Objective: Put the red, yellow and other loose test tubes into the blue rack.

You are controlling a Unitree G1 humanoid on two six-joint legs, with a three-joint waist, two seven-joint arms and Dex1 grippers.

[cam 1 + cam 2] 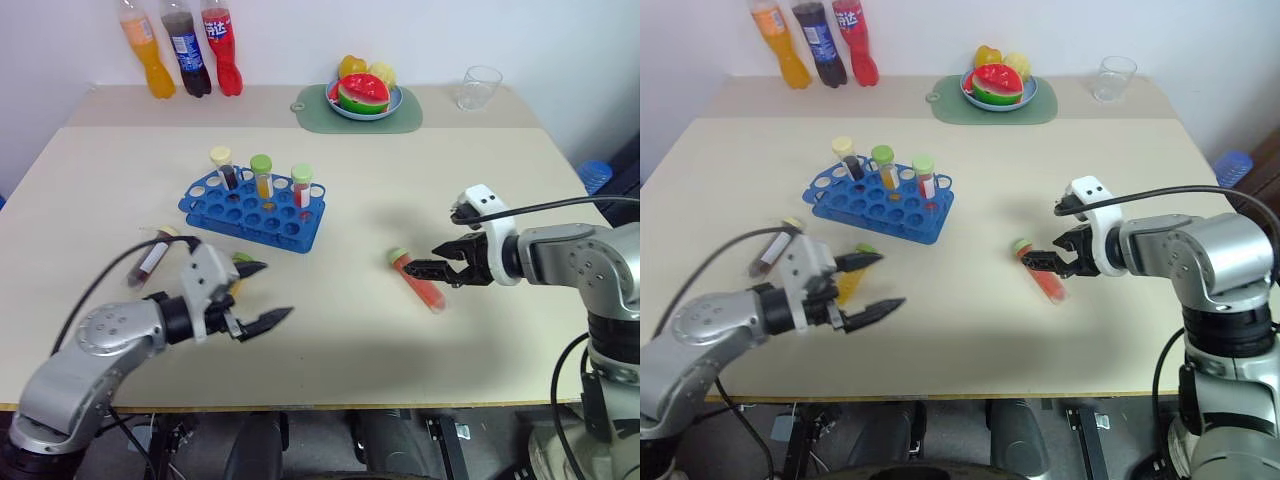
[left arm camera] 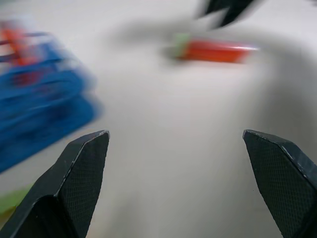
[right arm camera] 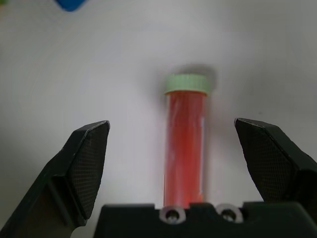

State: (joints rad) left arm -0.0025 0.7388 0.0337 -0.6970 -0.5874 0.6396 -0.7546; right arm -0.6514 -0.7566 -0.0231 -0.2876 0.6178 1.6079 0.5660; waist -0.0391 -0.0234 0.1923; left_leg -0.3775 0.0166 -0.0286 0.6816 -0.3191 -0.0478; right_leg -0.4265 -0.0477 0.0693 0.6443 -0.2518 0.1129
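Note:
The blue rack [image 1: 255,212] stands left of the table's middle, with three capped tubes upright in its back row. A red test tube [image 1: 428,293] with a green cap lies flat at the right. My right gripper [image 1: 432,266] hovers open just over it, and in the right wrist view the red tube [image 3: 185,148] lies between the spread fingers. A yellow-orange tube [image 1: 848,284] lies in front of the rack, partly hidden by my left gripper [image 1: 272,292], which is open and empty. A dark brown tube [image 1: 150,260] lies further left.
Three soda bottles [image 1: 185,50] stand at the back left. A blue plate of fruit [image 1: 365,95] sits on a green mat, with a clear cup [image 1: 478,88] to its right. The table's front edge [image 1: 330,405] runs just below both arms.

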